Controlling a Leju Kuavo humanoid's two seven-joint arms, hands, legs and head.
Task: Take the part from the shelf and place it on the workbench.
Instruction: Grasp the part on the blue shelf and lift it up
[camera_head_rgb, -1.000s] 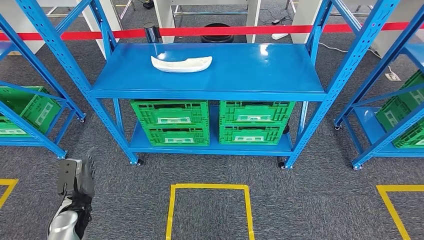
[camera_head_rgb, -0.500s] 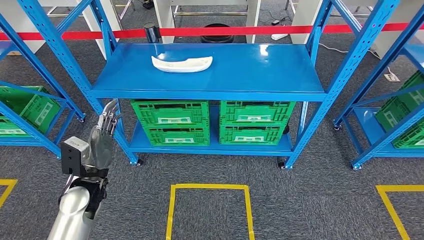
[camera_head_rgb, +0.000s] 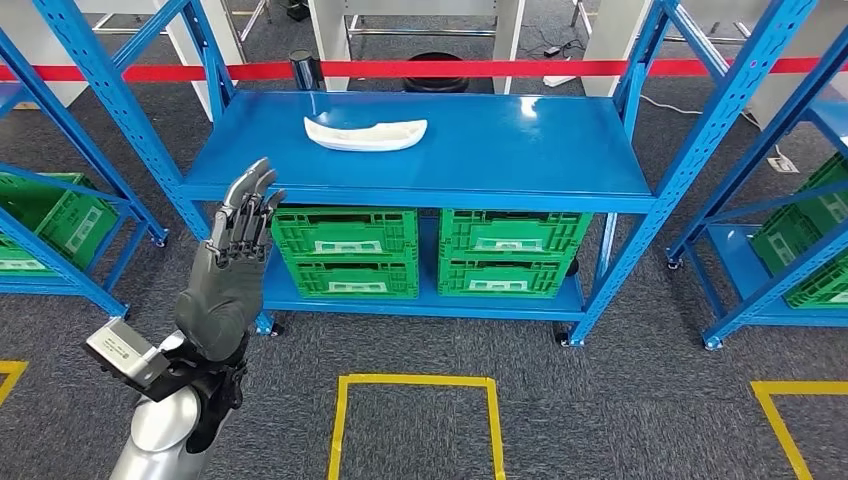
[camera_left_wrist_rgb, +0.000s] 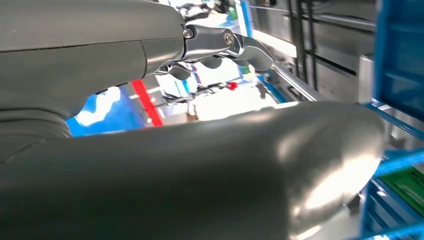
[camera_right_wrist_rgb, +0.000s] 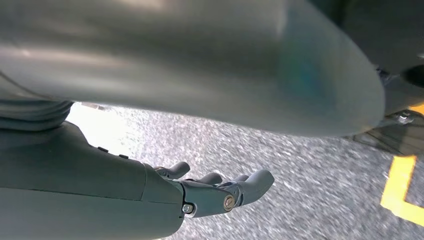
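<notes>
The white part lies flat on the top board of the blue shelf. It sits toward the back left of that board. It is long, thin and a bit curved, like a little boat. Nothing touches it.

The left hand is raised in front of the shelf's left leg. Its fingertips reach up past the top board's front edge, well apart from the part. The fingers point up and are spread out, and the hand holds nothing. In the left wrist view the left hand has its fingers stretched out with nothing in them.

In the right wrist view the right hand hangs over the grey carpet. Its fingers bend only a little and hold nothing. A piece of yellow tape is on the carpet near it.

Under the top board, on the low board, stand four green crates. They are in two piles of two, side by side. Each crate has a pale label on its front, but the words are too small to read.

A red band runs across behind the shelf. More blue shelves with green crates stand at both sides. A square of yellow tape is marked on the carpet in front of the shelf.
</notes>
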